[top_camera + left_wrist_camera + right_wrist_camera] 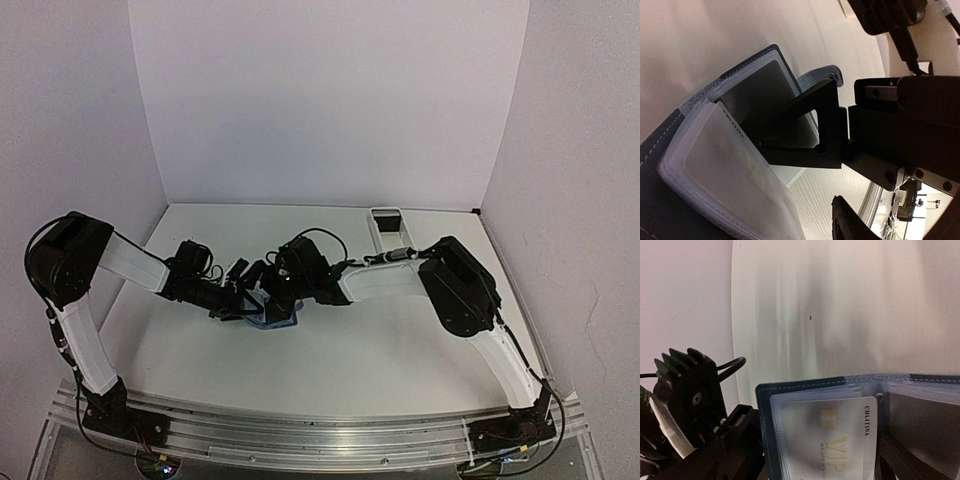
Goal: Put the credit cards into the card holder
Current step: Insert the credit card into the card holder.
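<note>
- Right tool (820,440): released, fingers spread wide; open blue stitched leather card holder (763,420) lies between them.
- Left tool (243,295): grip unclear, holder close ahead.

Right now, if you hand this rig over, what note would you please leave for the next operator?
Card holder: lies open between the two grippers.
Left gripper: at its edge, grip unclear.
Right gripper: open above it.
Done: a VIP card sits in a clear sleeve.
To do: something dark lies in the white tray, perhaps more cards; check, then insert them.
</note>
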Available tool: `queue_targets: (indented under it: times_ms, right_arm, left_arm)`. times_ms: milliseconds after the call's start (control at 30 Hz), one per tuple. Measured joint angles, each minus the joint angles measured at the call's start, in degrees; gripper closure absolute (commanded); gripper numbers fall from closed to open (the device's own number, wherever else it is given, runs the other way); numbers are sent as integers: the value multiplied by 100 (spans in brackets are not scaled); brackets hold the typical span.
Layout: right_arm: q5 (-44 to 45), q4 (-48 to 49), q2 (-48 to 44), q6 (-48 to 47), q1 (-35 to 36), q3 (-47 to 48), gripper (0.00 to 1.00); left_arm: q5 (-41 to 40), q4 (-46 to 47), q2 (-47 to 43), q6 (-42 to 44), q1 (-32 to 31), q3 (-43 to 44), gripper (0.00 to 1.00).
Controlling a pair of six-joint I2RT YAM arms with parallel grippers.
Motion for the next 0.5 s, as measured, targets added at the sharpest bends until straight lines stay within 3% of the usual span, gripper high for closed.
queue_targets:
  times_ms: [233,333,433,500]
  right_arm:
    - [-59,1023,-9,306,2,-511,2]
    - [-63,1263,-111,249,2,-748,2]
    - [-52,1261,-201,133,2,-835,3]
    - [-2,1222,-369,-13,9,-994,3]
  left_arm:
    - [-70,116,-57,-142,-7,-74,60]
    - [-175,101,-61,-140,-13,-74,83]
    - [-343,-37,-61,-127,-9,-66,99]
    - [-470,-251,-61,-79,-9,-24,100]
